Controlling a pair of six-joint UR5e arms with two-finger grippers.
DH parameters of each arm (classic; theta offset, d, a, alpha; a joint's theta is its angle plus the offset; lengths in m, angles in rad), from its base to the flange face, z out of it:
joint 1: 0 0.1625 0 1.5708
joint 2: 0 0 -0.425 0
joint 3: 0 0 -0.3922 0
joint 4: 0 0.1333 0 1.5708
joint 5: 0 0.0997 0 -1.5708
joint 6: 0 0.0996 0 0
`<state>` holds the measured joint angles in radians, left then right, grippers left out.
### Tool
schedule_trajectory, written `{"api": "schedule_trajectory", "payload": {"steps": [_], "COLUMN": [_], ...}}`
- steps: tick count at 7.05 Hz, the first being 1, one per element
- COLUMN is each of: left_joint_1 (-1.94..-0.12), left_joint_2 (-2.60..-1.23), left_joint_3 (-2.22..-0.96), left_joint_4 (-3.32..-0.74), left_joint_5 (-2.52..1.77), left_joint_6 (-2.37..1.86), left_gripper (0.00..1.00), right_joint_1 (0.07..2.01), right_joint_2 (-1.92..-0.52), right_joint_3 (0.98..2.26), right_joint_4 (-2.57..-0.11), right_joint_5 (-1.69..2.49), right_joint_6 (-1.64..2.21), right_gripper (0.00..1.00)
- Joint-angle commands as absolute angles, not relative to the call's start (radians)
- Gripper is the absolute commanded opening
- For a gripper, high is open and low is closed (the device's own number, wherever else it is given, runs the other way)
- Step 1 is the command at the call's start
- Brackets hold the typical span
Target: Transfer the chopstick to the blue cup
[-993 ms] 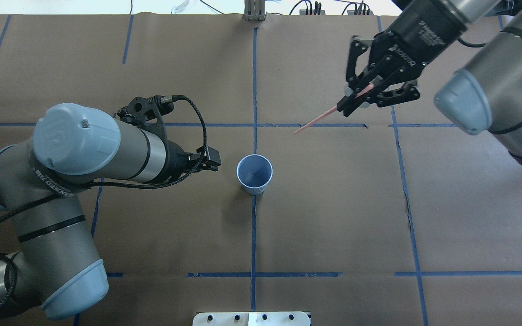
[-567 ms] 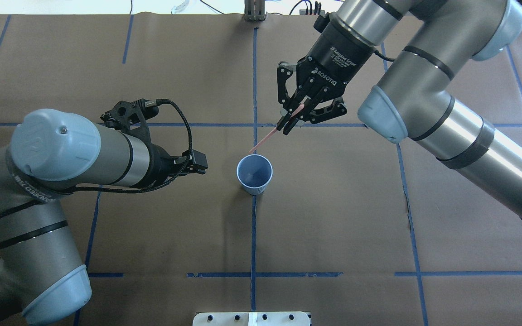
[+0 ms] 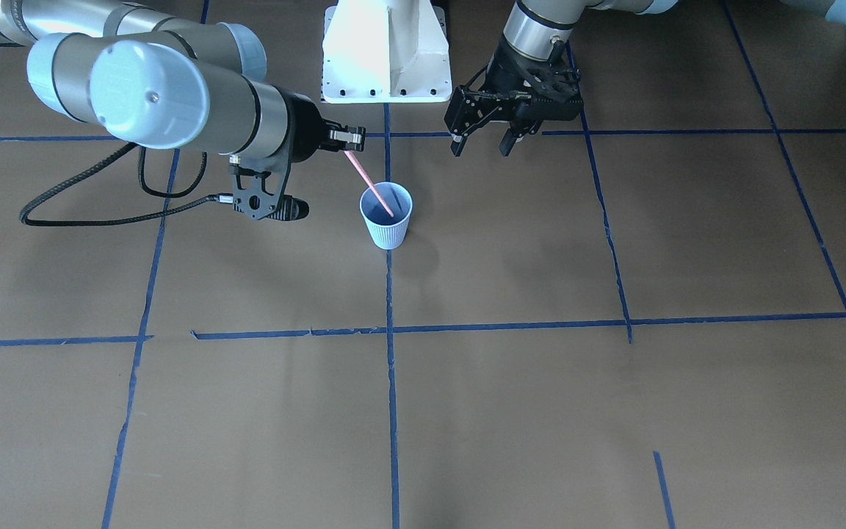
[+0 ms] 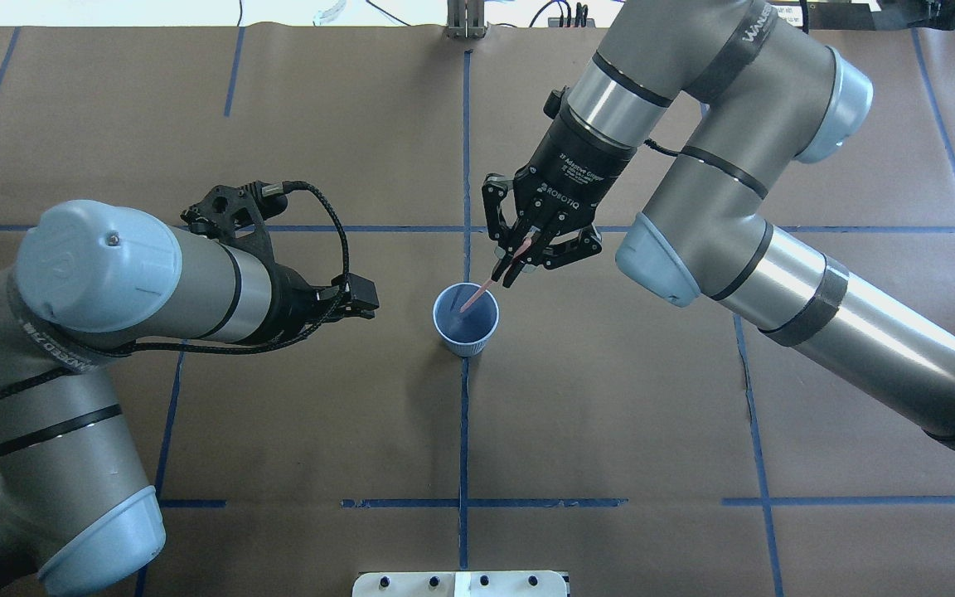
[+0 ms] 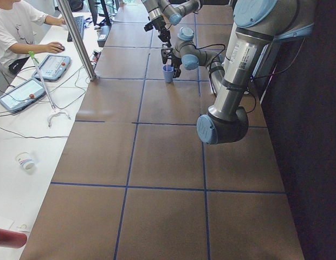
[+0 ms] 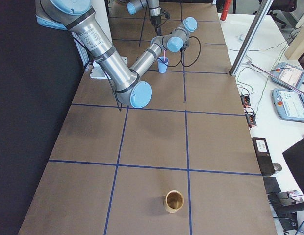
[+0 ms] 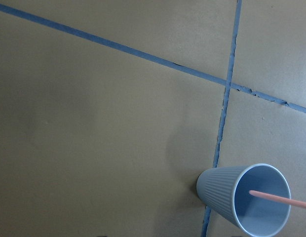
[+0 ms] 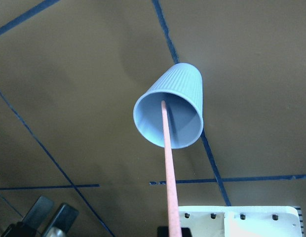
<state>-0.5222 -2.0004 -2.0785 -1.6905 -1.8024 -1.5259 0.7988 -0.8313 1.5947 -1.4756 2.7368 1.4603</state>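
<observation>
right tool [image 4: 506, 278] is clamping the chopstick [image 4: 477, 294] by its upper end, lower tip sitting inside the cup [image 4: 469, 347], which is standing upright on the counter [image 4: 610, 398]. left tool [image 3: 480, 150] is hovering nearby, spread open.

Even bright overhead light, faint soft shadow beside the blue cup [image 3: 386, 229], dimmer wrist views

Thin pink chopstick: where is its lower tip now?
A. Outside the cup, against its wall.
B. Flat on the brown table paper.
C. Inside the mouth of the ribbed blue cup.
C: the right wrist view shows the thin pink chopstick, held by the right gripper, ending inside the rim of the ribbed blue cup.
</observation>
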Motion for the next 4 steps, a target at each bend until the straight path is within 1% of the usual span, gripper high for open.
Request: {"api": "schedule_trajectory", "payload": {"steps": [1,2,3,4], "left_joint_1": [-0.520,-0.520,-0.522,-0.529], "left_joint_2": [-2.002,-2.000,-2.000,-1.999], "left_joint_3": [-2.077,-2.075,-2.075,-2.075], "left_joint_4": [-1.690,-1.690,-1.690,-1.690], "left_joint_5": [-1.804,-1.802,-1.802,-1.802], "left_joint_6": [-1.526,-1.525,-1.525,-1.517], "left_gripper": [0.88,0.88,0.88,0.92], "right_joint_1": [0.776,0.775,0.776,0.817], "right_joint_2": [-0.828,-0.822,-0.821,-0.834], "right_joint_3": [1.507,1.505,1.517,1.563], "right_joint_4": [-1.367,-1.349,-1.345,-1.344], "right_joint_5": [2.707,2.706,2.707,2.709], "right_joint_6": [1.460,1.460,1.462,1.477], "right_gripper": [0.28,0.99,1.00,1.00]}}
